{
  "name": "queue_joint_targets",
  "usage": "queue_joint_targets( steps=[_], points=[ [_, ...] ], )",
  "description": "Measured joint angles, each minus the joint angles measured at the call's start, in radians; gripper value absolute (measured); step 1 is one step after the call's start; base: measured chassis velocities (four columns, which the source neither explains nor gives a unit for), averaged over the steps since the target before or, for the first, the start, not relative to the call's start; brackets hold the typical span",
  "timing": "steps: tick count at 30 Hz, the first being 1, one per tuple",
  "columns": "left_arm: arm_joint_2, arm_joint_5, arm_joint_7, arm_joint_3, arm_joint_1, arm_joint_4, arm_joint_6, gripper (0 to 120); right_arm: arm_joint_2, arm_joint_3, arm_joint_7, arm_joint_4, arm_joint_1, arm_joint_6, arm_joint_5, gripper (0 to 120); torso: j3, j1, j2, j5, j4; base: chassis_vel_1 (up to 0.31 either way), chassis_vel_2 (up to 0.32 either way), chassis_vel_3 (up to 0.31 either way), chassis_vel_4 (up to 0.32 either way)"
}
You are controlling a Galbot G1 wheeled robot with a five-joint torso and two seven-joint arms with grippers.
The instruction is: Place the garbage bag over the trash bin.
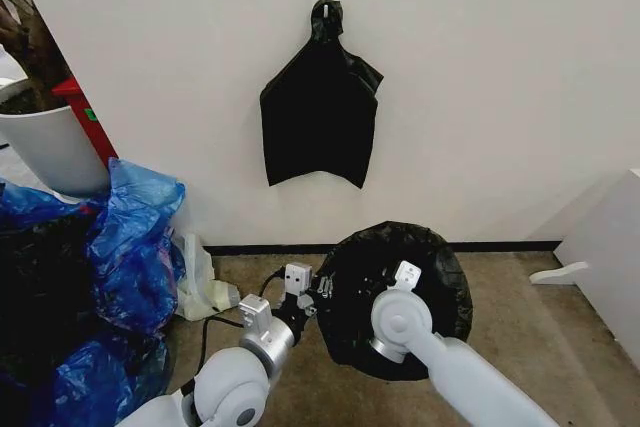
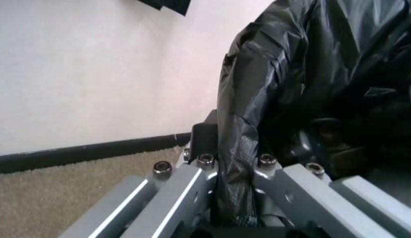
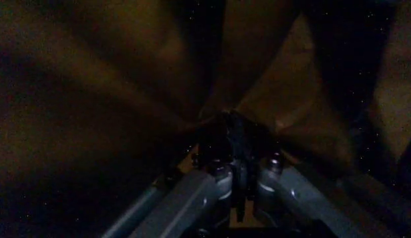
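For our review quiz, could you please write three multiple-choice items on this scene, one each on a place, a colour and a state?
1. Where does the spare black bag hang?
A. on a wall hook
B. on the plant pot
C. on the floor

2. What colour are the plastic bags piled below the plant pot?
A. red
B. blue
C. yellow

3. What is the left hand doing?
A. hanging open in the air
B. pinching the garbage bag
C. gripping a cable

Answers: 1 A, it hangs from a hook on the wall. 2 B, they are bright blue. 3 B, black film is clamped between its fingers.
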Motion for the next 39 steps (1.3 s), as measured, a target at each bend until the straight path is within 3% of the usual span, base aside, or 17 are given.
queue_joint_targets(
  steps=[5,15,39],
  points=[
    [-0.018,0.012,-0.026,-0.003,-0.004,0.047,0.006,0,-0.031,-0.024,0.006,0.098,-0.003,-0.01,0.021,0,0.0,0.0,0.0,-0.0001,0.0001,0.0,0.0,0.0,0.0],
    [-0.036,0.024,-0.059,0.001,-0.018,0.088,0.018,0,-0.036,-0.063,0.001,0.159,-0.004,-0.024,0.011,0,0.0,0.0,0.0,-0.0001,0.0,0.0,0.0,0.0,0.0],
    [-0.012,0.019,-0.035,-0.023,0.016,0.007,0.024,0,-0.032,0.046,-0.081,-0.023,0.029,-0.06,0.036,0,0.0,0.0,0.0,0.0,0.0,0.0,0.0,0.0,0.0]
  ],
)
